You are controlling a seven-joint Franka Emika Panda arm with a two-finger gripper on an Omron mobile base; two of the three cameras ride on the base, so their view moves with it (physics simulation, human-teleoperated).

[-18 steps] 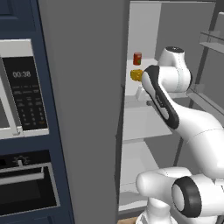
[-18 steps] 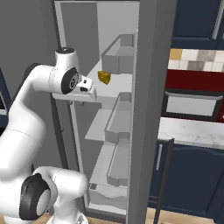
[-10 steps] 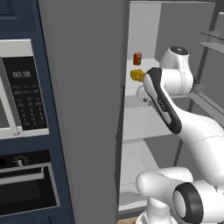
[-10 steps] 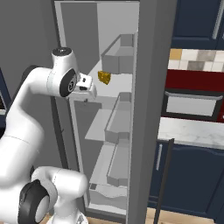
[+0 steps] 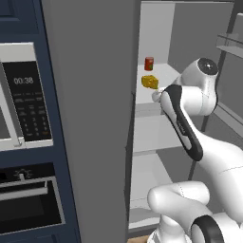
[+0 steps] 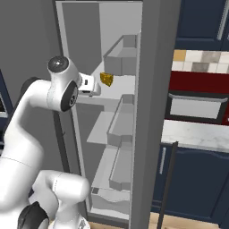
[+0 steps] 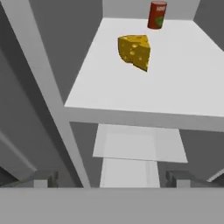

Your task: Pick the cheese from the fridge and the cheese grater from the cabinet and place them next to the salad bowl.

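Resting on the white upper shelf (image 7: 175,87) of the tall grey fridge (image 5: 95,142) are two items: one yellow-orange holed cheese wedge (image 7: 134,51) and one small red can (image 7: 156,15) beyond it at about one o'clock. One two-finger gripper (image 7: 113,179) hangs before the shelf edge, its jaws spread wide and holding nothing, well short of the cheese. One black-fronted microwave (image 5: 23,99) sits at nine o'clock of the fridge.

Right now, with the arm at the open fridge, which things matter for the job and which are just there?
For the job: cheese on the fridge shelf; open gripper short of it.
Just there: red can, microwave, oven.
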